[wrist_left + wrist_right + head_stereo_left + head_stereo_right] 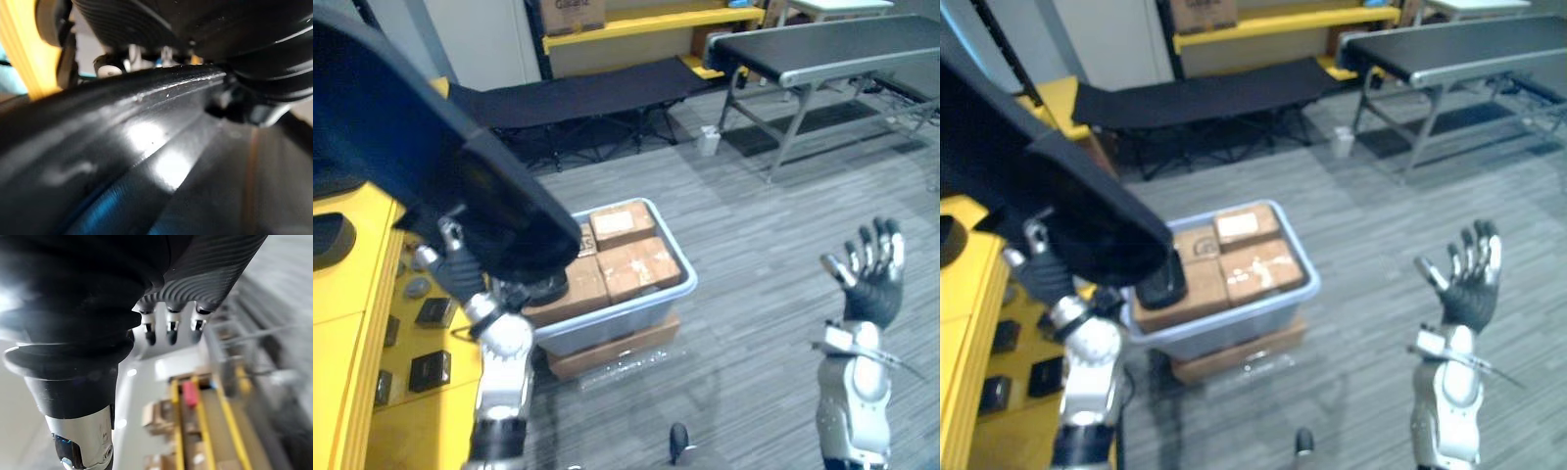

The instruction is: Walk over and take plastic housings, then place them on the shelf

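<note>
The left hand (458, 266) grips the lower rim of a big black plastic housing (411, 147), held up over the yellow shelf (342, 333). The right hand (871, 274) hangs empty, fingers spread, over the floor well apart from it. The housing looks stiff, glossy, light but bulky, and likely slippery. A second hold on the far rim would steady it.
</note>
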{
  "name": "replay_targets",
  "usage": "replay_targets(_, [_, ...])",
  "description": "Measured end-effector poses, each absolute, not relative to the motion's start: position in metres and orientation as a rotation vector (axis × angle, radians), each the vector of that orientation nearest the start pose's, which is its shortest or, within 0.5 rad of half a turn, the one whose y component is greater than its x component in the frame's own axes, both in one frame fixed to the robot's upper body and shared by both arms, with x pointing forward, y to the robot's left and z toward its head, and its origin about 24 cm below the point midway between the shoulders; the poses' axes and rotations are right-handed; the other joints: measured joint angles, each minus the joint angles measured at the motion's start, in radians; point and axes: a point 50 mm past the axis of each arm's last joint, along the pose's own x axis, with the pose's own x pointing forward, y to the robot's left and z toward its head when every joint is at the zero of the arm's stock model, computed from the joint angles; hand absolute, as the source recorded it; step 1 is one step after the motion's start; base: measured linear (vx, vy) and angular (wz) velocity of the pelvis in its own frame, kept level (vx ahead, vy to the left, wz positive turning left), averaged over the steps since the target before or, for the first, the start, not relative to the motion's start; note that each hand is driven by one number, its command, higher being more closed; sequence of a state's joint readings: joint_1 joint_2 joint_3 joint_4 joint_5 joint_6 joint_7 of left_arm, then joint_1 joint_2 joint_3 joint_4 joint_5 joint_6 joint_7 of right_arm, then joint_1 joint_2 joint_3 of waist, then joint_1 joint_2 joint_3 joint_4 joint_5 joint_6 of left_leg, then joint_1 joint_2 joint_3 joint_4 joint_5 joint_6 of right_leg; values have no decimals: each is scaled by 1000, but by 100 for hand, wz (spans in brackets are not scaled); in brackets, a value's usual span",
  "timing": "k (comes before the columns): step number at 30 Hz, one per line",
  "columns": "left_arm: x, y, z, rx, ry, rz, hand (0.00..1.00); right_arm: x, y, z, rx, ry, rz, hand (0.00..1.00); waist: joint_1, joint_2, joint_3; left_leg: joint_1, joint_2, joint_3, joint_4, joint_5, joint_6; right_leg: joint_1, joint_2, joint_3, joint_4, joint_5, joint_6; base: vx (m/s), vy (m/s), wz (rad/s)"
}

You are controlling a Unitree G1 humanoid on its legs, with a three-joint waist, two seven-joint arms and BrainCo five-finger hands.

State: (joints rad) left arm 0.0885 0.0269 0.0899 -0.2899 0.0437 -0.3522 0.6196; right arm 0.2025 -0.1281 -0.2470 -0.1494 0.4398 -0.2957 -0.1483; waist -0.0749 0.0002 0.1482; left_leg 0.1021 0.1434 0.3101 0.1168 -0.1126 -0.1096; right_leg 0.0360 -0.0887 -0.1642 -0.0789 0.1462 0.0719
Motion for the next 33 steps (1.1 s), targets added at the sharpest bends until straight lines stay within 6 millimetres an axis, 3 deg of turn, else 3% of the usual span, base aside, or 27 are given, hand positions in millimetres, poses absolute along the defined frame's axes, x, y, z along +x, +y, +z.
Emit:
replay_targets(2, [198, 206, 112, -53, -563, 665, 100, 185, -256, 51, 274, -232, -503, 0, 10, 0, 0, -3, -5, -4, 1, -2, 2, 3, -5, -5, 0, -3, 3, -34, 46, 8])
replay_targets(4, [195, 210, 111, -68, -561, 664, 100, 182, -259, 46, 269, -217, -517, 0, 9, 1, 0, -5, -8, -7, 2, -4, 5, 3, -10, -5, 0, -5, 6, -57, 35, 4])
replay_targets(9, [187, 235, 115, -44, -598, 787, 100, 182, -269, 48, 295, -259, -400, 0, 6, 9, -3, -18, -23, -46, 14, -11, 11, 21, -27, -37, 0, -16, 17, -53, 31, 20])
replay_targets(12, [175, 259, 123, 29, -642, 920, 100, 198, -257, 56, 280, -291, -244, 0, 25, 15, -6, -46, -41, -109, 11, -5, 13, 32, -44, -100, 0, -30, 20, -34, 18, 61])
replay_targets(17, [141, 275, 146, 121, -754, 1059, 100, 248, -180, 67, 353, -303, 106, 0, 138, 18, -8, -114, -76, -251, 9, 31, 28, 45, -71, -244, 0, -31, 30, 4, 19, 86])
replay_targets(19, [126, 281, 145, 197, -731, 1116, 100, 267, -141, 67, 348, -268, 194, 0, 218, 18, -9, -120, -93, -319, 10, 39, 32, 81, -78, -309, 0, -38, 36, 65, 35, 89])
replay_targets(22, [105, 289, 133, 242, -651, 1199, 100, 283, -107, 76, 383, -278, 212, 0, 293, 15, -10, -119, -120, -378, 10, 39, 35, 119, -91, -370, -1, -49, 48, 68, 46, 68])
replay_targets(25, [89, 294, 125, 260, -587, 1236, 100, 291, -92, 80, 343, -279, 197, 0, 335, 4, -13, -119, -139, -390, 12, 34, 45, 135, -106, -401, -1, -51, 48, 58, 76, 31])
replay_targets(28, [81, 296, 123, 215, -591, 1223, 100, 291, -93, 79, 288, -281, 163, 0, 339, -20, -24, -122, -152, -388, 19, 25, 56, 138, -121, -408, 0, -63, 52, 37, 65, -1])
replay_targets(33, [85, 295, 124, 137, -628, 1180, 100, 293, -114, 78, 226, -289, 114, 0, 313, -22, -24, -166, -156, -392, 105, -19, 67, 144, -123, -425, 29, -85, 48, -4, 48, 9])
